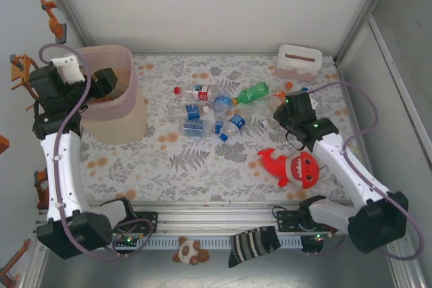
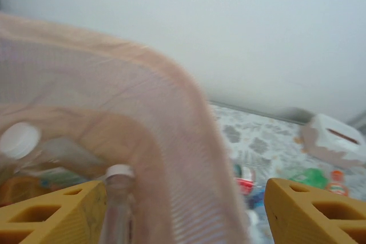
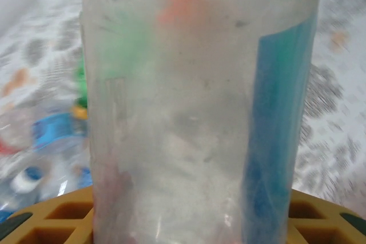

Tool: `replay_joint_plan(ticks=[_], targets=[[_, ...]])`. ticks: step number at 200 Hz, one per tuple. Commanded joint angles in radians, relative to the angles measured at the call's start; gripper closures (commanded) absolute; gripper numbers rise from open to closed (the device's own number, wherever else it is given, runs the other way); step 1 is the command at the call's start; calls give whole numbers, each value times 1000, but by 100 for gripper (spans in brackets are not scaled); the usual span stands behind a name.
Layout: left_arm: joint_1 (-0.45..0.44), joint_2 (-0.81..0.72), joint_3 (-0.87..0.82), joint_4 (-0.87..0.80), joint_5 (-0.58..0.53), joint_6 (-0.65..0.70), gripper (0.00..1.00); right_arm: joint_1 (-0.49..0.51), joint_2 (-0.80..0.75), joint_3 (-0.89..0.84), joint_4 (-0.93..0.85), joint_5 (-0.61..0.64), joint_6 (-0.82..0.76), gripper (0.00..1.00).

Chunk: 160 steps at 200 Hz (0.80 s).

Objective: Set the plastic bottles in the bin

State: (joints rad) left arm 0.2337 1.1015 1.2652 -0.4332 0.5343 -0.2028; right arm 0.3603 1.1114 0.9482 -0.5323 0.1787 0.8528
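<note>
Standing lengthwise between the right pincer's (image 3: 200,224) yellow fingers (image 3: 51,218), the clear bottle (image 3: 194,112) with a blue label runs straight out along them, though which end leads is unclear. The jaws press both its sides, toward the desk's (image 1: 202,166) far right corner. The left pincer (image 2: 186,212) gapes wide and empty astride the bin's (image 2: 143,95) wall at the far left corner. A white-capped bottle (image 2: 119,187) lies inside the bin.
</note>
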Motion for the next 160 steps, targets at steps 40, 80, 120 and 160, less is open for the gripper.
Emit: replay_joint_plan(ticks=[40,80,120,160], targets=[[-185,-75,65,132,207,-114,26,0,-159,39,333,-488,-417,56],[-410,-53,102,210,218,-135,25,41,-204,44,543,-695,-463,58],[-616,-7,142,304,262,-134,22,123,-191,105,636,-834,-482,60],[-801,57,205,319,285,-87,19,259,-164,161,685,-904,-528,60]])
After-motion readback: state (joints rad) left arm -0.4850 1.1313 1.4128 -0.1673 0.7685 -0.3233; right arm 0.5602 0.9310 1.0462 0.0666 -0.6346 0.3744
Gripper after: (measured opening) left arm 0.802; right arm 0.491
